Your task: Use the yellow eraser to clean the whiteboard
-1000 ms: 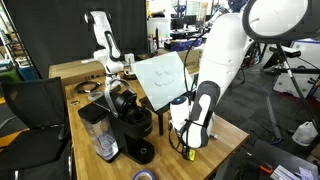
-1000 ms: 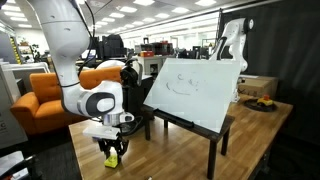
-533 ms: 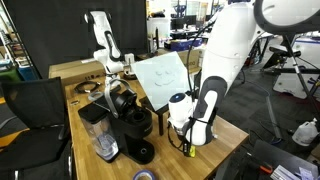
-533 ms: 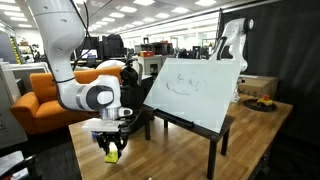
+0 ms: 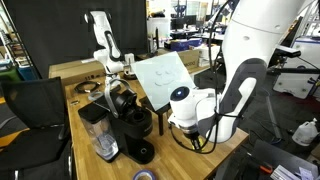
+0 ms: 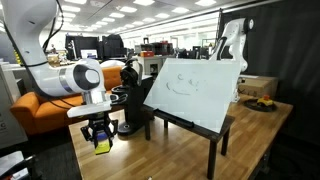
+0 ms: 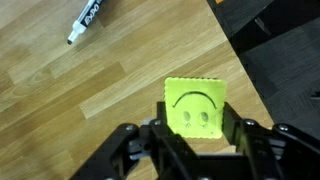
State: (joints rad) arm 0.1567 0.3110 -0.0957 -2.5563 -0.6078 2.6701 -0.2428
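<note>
We see the gripper (image 7: 195, 132) with both fingers pinching the yellow eraser (image 7: 195, 106) by its two side edges, smiley face toward the wrist camera. In the wrist view the eraser sits over bare wood of the table (image 7: 70, 100). The table edge runs diagonally from 12 to 3 o'clock of the eraser and passes close on that side, with dark floor (image 7: 285, 60) beyond it. A marker (image 7: 88, 20) lies flat at 11 o'clock, well apart. We have open wood from 7 round to 10 o'clock.

In an exterior view the gripper (image 6: 98, 132) hangs fingers down with the eraser (image 6: 101, 145) at the tips, near the table's end. We see a clear gap to the wood. The whiteboard (image 6: 195, 88) is at 2 o'clock from the gripper, well apart, tilted back on its black stand (image 6: 218, 140). Its face is fully in view, with faint drawn marks near the middle. The coffee machine (image 6: 128, 100) stands at 1 o'clock, beside the board's near edge. We read a wide strip of free tabletop at 3 o'clock, in front of the stand.

In an exterior view the arm's wrist sits at 5 o'clock of the whiteboard (image 5: 162, 78), and the eraser is hidden there.
</note>
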